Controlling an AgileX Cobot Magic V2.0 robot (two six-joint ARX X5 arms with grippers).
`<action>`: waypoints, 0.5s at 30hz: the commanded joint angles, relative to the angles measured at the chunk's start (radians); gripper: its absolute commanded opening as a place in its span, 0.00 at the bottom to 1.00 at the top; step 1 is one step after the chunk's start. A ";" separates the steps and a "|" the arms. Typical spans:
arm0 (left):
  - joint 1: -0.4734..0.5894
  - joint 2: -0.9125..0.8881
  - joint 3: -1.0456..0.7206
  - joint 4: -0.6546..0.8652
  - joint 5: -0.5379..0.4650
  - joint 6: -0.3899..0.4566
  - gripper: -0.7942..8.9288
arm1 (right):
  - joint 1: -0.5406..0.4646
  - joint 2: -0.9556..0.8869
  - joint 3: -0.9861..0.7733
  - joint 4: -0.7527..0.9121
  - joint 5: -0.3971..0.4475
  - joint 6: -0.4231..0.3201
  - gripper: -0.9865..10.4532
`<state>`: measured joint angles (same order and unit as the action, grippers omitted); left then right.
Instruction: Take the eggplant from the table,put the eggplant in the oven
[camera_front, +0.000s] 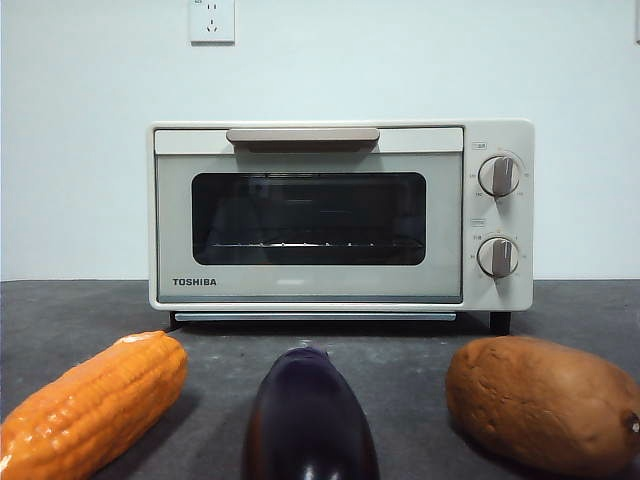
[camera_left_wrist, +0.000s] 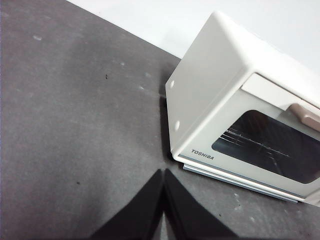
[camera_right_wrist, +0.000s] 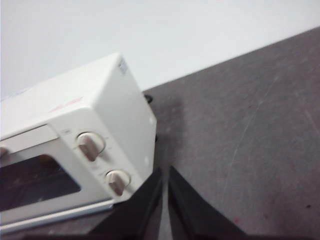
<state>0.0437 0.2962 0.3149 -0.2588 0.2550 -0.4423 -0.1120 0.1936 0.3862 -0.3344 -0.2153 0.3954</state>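
The glossy dark purple eggplant (camera_front: 309, 420) lies on the dark grey table (camera_front: 400, 370) at the front centre, its rounded end toward the oven. The cream Toshiba oven (camera_front: 340, 215) stands behind it with its door closed, the tan handle (camera_front: 303, 135) along the top. In the left wrist view the oven (camera_left_wrist: 240, 115) stands ahead, and my left gripper (camera_left_wrist: 163, 176) hangs shut above bare table. My right gripper (camera_right_wrist: 165, 172) is shut too, close to the oven's knob side (camera_right_wrist: 95, 150). Neither arm shows in the front view.
An orange corn cob (camera_front: 90, 405) lies left of the eggplant and a brown sweet potato (camera_front: 545, 400) lies right of it. A wall socket (camera_front: 212, 20) sits on the white wall behind the oven.
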 joint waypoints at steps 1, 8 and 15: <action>0.002 0.077 0.070 0.010 0.009 0.045 0.09 | -0.001 0.079 0.089 -0.046 -0.032 -0.039 0.09; -0.002 0.262 0.249 -0.064 0.077 0.119 0.09 | 0.000 0.262 0.269 -0.167 -0.110 -0.101 0.09; -0.052 0.401 0.397 -0.142 0.086 0.167 0.09 | 0.025 0.422 0.373 -0.247 -0.320 -0.071 0.24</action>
<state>-0.0051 0.6888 0.6903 -0.4019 0.3393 -0.3038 -0.0925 0.5995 0.7460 -0.5816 -0.5072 0.3077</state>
